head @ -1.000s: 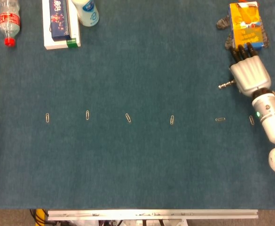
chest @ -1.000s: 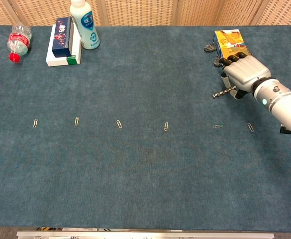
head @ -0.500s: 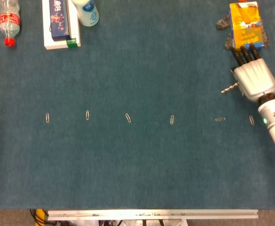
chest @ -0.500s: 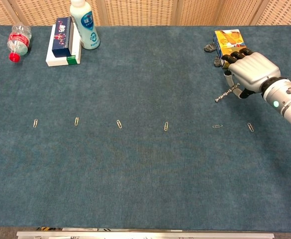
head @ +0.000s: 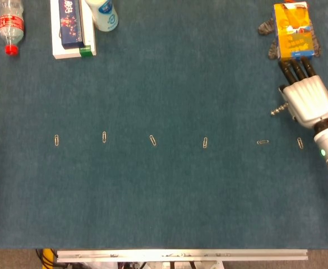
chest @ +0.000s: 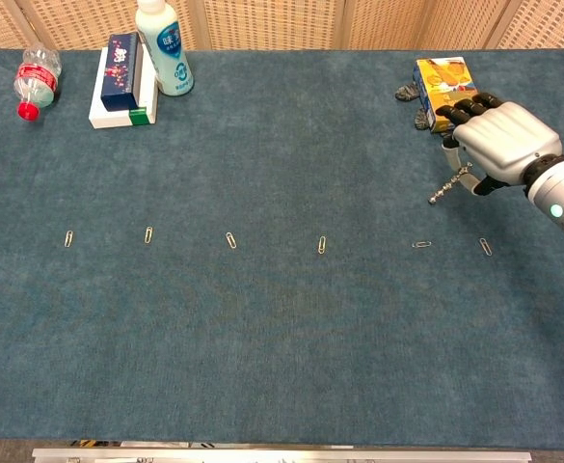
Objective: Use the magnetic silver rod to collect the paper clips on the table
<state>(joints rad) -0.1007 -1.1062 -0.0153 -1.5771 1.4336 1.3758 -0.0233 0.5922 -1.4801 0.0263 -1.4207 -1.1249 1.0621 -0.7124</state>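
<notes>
Head view: six thin wire paper clips (head: 153, 140) lie in a loose row across the counter (head: 169, 196), which is covered in dark teal felt-like cloth. The right robot hand (head: 305, 100), white shell with black fingers, sits at about 3 o'clock of the frame, pinching the silver rod (head: 277, 110); the rod's ridged tip sticks out toward 9 o'clock, above and clear of the two rightmost clips. At 12 o'clock from the hand stands one orange carton (head: 292, 31). Far at 10 o'clock are one clear plastic bottle (head: 10, 25) with a red cap, one white bottle (head: 102, 14), and one dark blue box (head: 71, 23) on a white box.

Chest view: the same six clips (chest: 230, 240) show in line, the right robot hand (chest: 503, 143) grasping the rod (chest: 445, 190), which tilts down toward 8 o'clock
</notes>
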